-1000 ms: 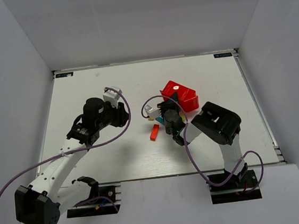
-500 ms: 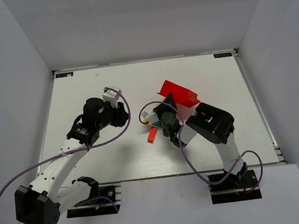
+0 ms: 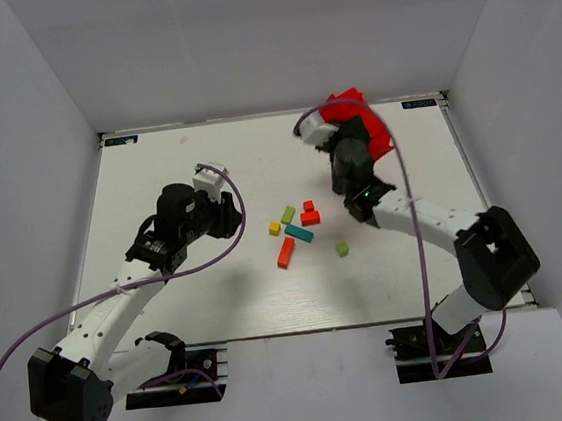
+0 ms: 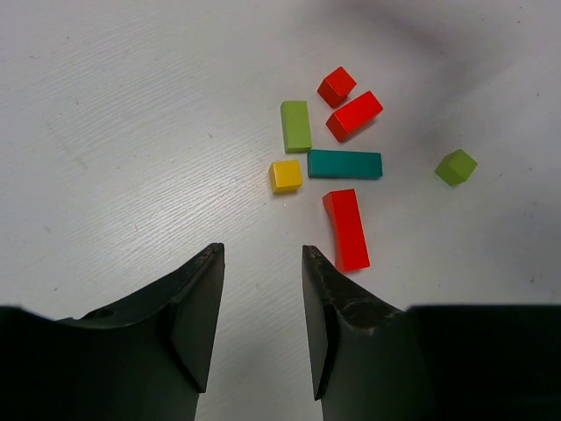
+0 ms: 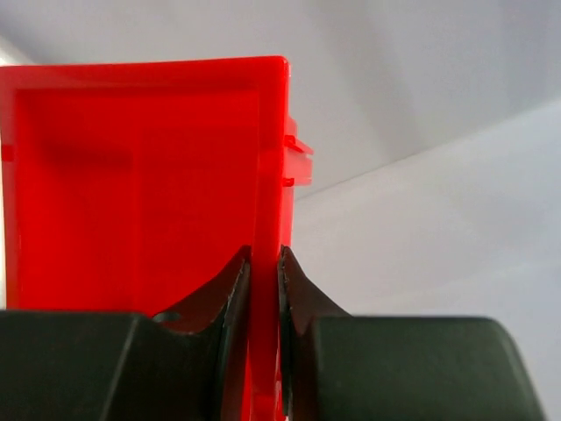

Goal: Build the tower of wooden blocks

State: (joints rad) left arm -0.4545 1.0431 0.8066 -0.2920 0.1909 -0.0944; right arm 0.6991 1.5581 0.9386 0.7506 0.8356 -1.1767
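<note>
White table (image 3: 156, 173), grey walls. Near side: left gripper (image 4: 261, 254) spread, empty, hovering just short of the blocks (image 4: 344, 164), which lie loose mid-table, none stacked. Far edge: right gripper (image 5: 263, 263) clamped on the bin (image 5: 131, 175) wall, bin held up. Stacking looks unstarted; next move calls for setting the bin down.

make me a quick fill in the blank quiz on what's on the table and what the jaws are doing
1. Between left jaws and right jaws, the ____ pair grips the bin.
2. The left jaws stand ____, holding nothing.
3. ____ blocks lie loose on the table, none stacked.
4. In the left wrist view, the green cube is the block farthest ____.
Missing words: right; open; seven; right
</note>
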